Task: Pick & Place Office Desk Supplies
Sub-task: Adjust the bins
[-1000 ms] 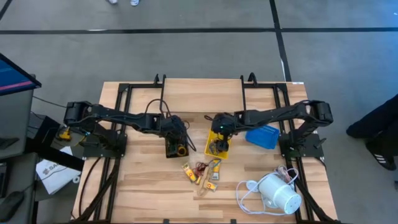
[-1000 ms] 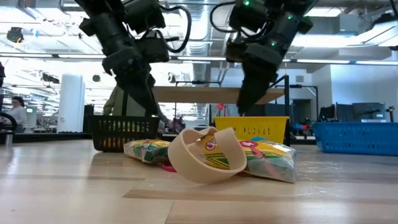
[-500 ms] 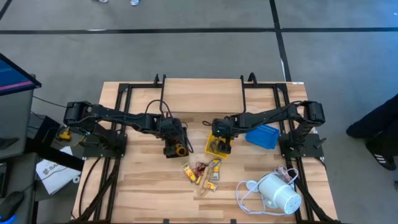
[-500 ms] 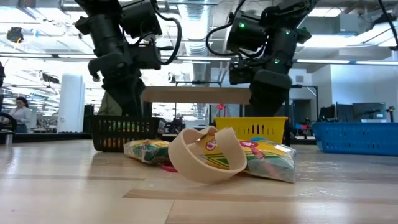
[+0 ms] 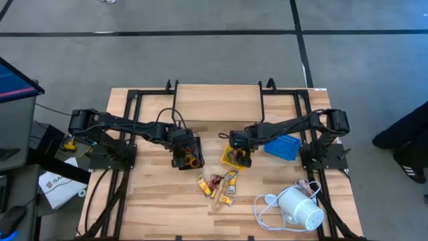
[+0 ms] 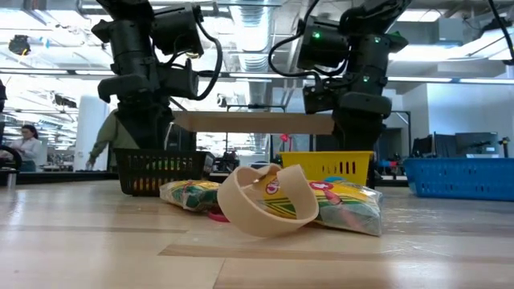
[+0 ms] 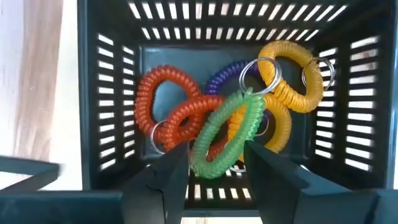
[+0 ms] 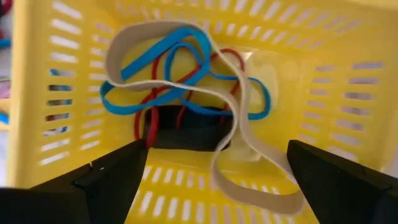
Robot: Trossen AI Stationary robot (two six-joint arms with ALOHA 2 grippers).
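My left gripper (image 7: 214,171) stands over the black mesh tray (image 5: 179,163), part open over a green coil loop (image 7: 227,134). Red (image 7: 168,115), yellow (image 7: 292,74) and purple coil loops lie on the tray's floor. My right gripper (image 8: 214,180) hangs open over the yellow tray (image 5: 225,159), its fingers wide apart. Blue (image 8: 186,68) and red rubber bands and a wide beige band (image 8: 236,118) lie in that tray. In the low view both grippers' fingers are hidden behind the trays. My left gripper does not hold the green coil loop; its two fingers are apart. The fingers come from above, pointing steeply down. The loop lies in the black tray, over the red and yellow coils; whether it rests on them I cannot tell.
Loose supplies lie mid-table near the front: a beige band (image 6: 265,201), bagged packets (image 6: 345,205) and small clips (image 5: 214,187). A blue tray (image 5: 282,146) stands right of the yellow one. A white cylindrical device (image 5: 299,207) with its cord is at the front right.
Both grippers have tipped from a slant to point steeply down. The right one has sunk lower over the yellow tray, and the left one stands over the black tray. Neither finger gap has changed.
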